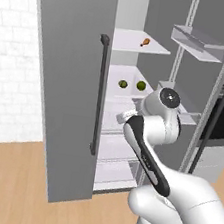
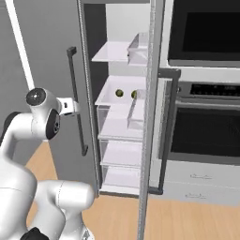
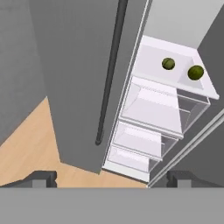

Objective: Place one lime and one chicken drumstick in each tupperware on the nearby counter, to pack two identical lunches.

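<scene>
Fridge shelf, drumstick above limes

Fridge door grey w/ dark bar handle, shelves white, drawers clear, two limes dark green & faintly mottled, drumstick orange-brown, floor light wood, wall tiles white, oven black.

Flat, even rendered light — soft faint shadows, no glare — slightly coarse, low-resolution edges throughout.
</scene>
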Robot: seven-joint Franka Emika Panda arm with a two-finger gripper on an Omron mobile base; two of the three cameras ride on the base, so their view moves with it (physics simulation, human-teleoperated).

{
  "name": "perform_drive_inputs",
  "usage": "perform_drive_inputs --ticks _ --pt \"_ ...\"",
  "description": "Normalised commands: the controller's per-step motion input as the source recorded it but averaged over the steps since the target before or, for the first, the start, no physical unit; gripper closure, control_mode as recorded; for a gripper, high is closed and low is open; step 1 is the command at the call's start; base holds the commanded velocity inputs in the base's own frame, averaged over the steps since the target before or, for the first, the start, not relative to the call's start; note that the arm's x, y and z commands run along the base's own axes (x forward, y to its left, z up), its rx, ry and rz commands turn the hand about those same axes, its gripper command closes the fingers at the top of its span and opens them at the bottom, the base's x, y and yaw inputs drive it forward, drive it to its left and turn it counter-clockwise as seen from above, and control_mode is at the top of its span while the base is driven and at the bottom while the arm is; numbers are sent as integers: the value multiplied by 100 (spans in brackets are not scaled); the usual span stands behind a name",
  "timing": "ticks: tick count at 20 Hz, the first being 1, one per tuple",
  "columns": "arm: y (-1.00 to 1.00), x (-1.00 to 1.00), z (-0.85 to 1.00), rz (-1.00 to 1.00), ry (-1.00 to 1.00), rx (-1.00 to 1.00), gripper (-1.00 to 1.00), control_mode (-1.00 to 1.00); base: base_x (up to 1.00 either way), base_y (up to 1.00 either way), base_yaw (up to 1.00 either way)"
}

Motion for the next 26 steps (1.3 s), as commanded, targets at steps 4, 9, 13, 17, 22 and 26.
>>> perform_drive_inputs --ticks 4,9,13,17,22,26 --pt "0 0 0 0 0 0 -100 100 7 34 -19" --pt "0 0 0 0 0 0 -100 100 20 51 -28" --pt "0 0 0 0 0 0 -100 100 29 43 -48" --pt "0 0 0 0 0 0 -100 100 2 -2 -16" --pt "0 0 0 0 0 0 -100 100 38 0 0" --pt "0 0 0 0 0 0 -100 100 64 -6 0"
